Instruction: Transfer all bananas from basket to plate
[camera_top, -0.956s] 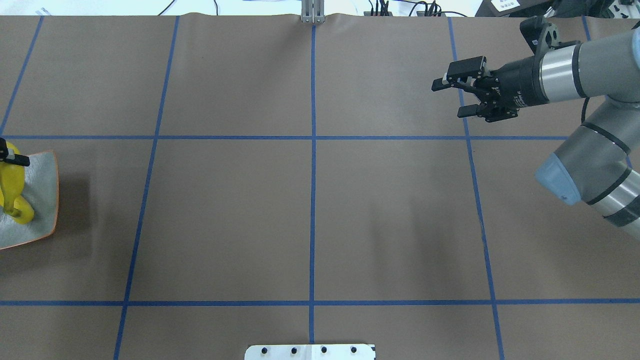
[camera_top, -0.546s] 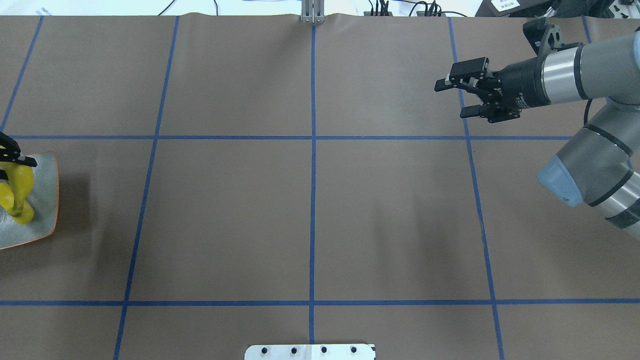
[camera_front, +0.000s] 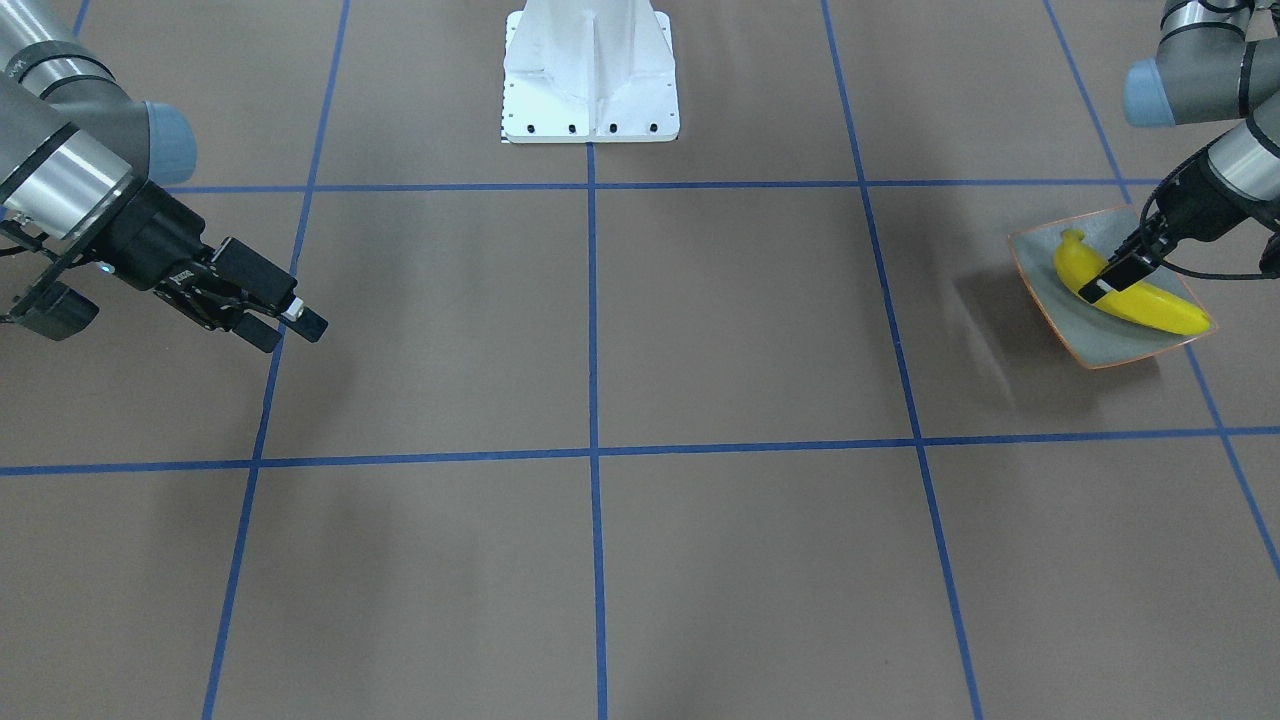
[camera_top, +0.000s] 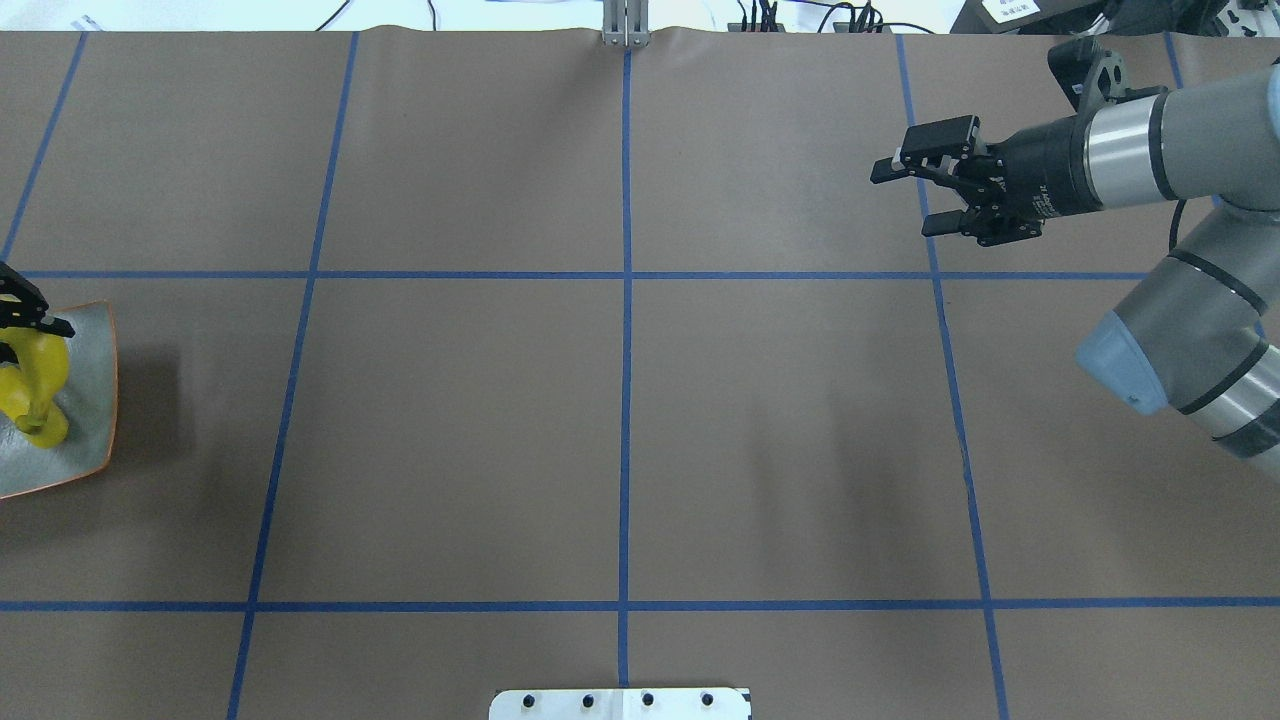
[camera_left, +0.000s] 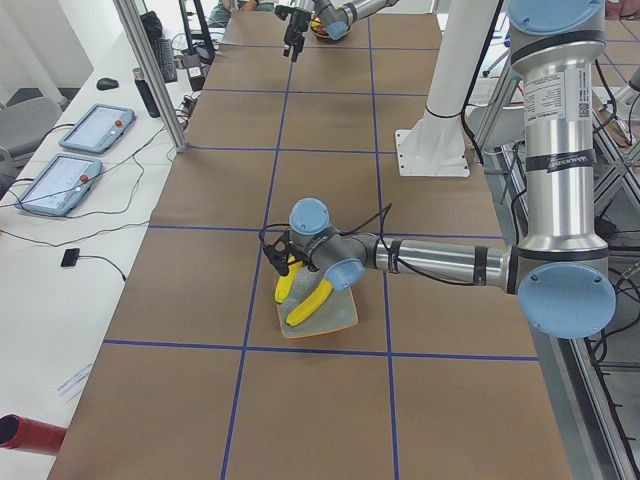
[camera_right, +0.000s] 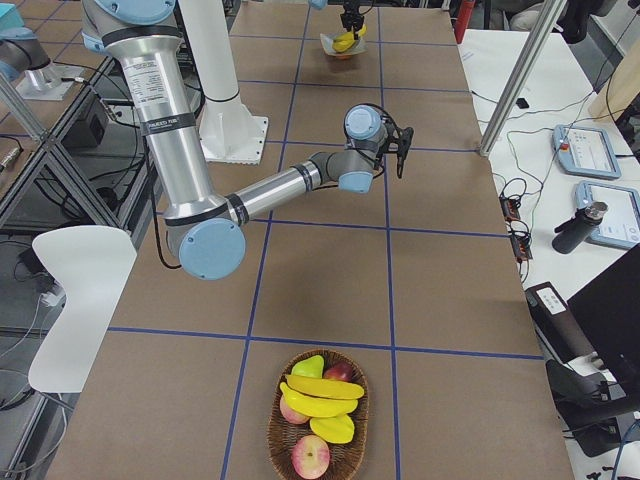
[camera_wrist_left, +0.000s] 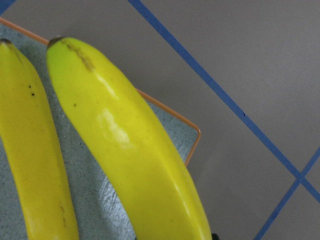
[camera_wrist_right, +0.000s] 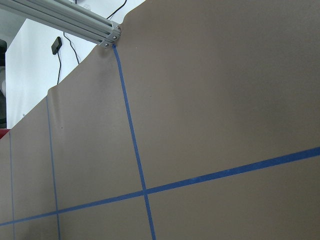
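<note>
One banana lies on the plate (camera_front: 1100, 338). The left gripper (camera_front: 1106, 284) hangs just over the plate, its jaws clasping another banana. The right gripper (camera_top: 905, 200), jaws apart and holding nothing, is well away from the plate, as is the basket (camera_right: 272, 430) with more bananas.

The tabletop (camera_top: 450, 430) is brown, gridded with blue tape (camera_top: 627, 400). A white chair (camera_right: 80, 300) stands lower left in the exterior right view.
</note>
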